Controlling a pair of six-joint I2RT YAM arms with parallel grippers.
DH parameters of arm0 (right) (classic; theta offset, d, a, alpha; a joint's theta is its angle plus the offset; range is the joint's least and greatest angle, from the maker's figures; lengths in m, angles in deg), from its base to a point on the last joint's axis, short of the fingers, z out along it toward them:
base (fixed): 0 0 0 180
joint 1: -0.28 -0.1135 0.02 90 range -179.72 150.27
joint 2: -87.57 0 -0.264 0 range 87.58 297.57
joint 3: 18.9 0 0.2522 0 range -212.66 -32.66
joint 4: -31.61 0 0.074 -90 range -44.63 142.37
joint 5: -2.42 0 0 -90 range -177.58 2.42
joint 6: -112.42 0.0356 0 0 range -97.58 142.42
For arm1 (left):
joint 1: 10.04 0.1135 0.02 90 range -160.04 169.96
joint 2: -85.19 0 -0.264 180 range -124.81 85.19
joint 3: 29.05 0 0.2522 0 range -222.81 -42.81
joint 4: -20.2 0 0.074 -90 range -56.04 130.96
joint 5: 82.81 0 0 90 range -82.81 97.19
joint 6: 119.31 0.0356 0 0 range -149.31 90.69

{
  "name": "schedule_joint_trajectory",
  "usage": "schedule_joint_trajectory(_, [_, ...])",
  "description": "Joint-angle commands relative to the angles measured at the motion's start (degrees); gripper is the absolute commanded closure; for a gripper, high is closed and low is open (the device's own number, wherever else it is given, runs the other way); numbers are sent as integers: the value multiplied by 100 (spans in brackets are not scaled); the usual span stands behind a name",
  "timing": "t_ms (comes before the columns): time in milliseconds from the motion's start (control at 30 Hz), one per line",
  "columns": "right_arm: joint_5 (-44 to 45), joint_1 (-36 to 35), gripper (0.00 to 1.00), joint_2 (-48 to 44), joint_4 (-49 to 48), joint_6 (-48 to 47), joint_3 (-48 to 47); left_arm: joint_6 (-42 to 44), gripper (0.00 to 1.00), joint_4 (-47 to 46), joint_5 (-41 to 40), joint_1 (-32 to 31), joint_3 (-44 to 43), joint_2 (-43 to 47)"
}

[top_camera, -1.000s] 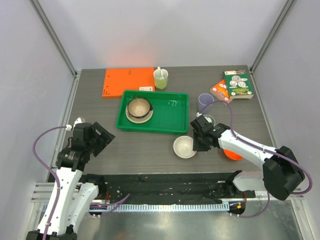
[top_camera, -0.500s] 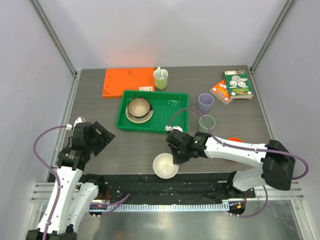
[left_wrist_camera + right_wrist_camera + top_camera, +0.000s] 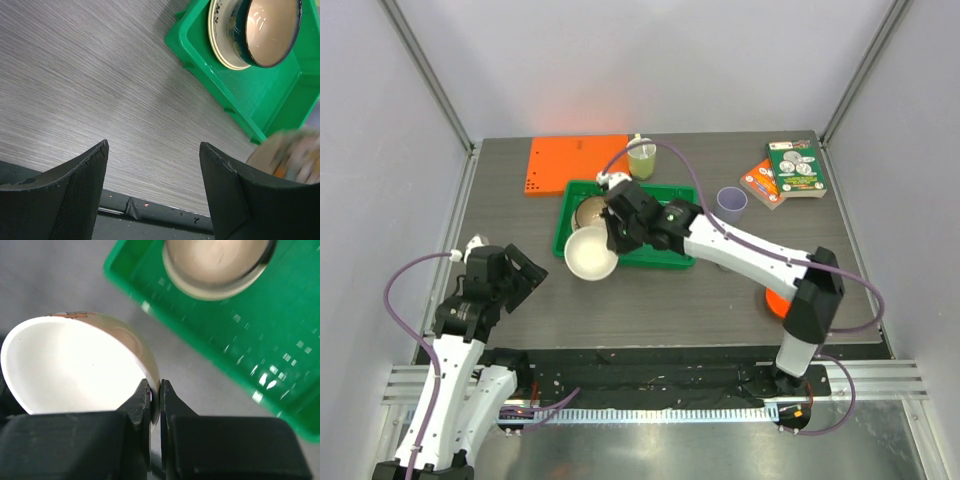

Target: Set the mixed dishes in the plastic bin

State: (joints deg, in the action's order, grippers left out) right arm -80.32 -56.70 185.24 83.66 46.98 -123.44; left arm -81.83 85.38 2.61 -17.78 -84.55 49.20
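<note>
Item: white bowl [image 3: 591, 252], in transit. We log it pinched by the rim in the right hand [image 3: 616, 237], one finger inside and one outside, closed tight on the wall. A second ago it sat on the tabletop [image 3: 620, 310] off the bin's near right corner. Half a second ago it was by the near edge. Now the arm has swung it across to the near left corner of the bin [image 3: 670, 195]. The wrist view shows it more over tabletop than over the bin, so we count it as not yet delivered. Already in the bin: brown bowl [image 3: 270, 30] stacked on a plate [image 3: 220, 37], at the left end. We judge the bowl must go a little farther in, then down. Left hand [image 3: 152, 145]: fingers wide, empty, parked over bare tabletop near the bin's corner. Outstanding on the tabletop: lavender cup [image 3: 731, 204], orange-red bowl [image 3: 775, 303].
</note>
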Motion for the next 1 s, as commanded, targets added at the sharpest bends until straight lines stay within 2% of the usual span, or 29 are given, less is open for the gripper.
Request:
schedule_joint_trajectory(0, [-6,765,99,743,-234,-390,-1106,13,27,88,-175,37,-151,101])
schedule_joint_trajectory(167, [-261,1372,99,1937,-112,-504,-2389,-5,27,70,-175,37,-168,110])
schedule_joint_trajectory(300, [-358,1496,99,2519,57,-505,-3207,-5,27,70,-149,37,-160,66])
schedule_joint_trajectory(967, [-375,1496,96,3047,39,-276,-3472,-5,27,-53,-96,37,-19,-31])
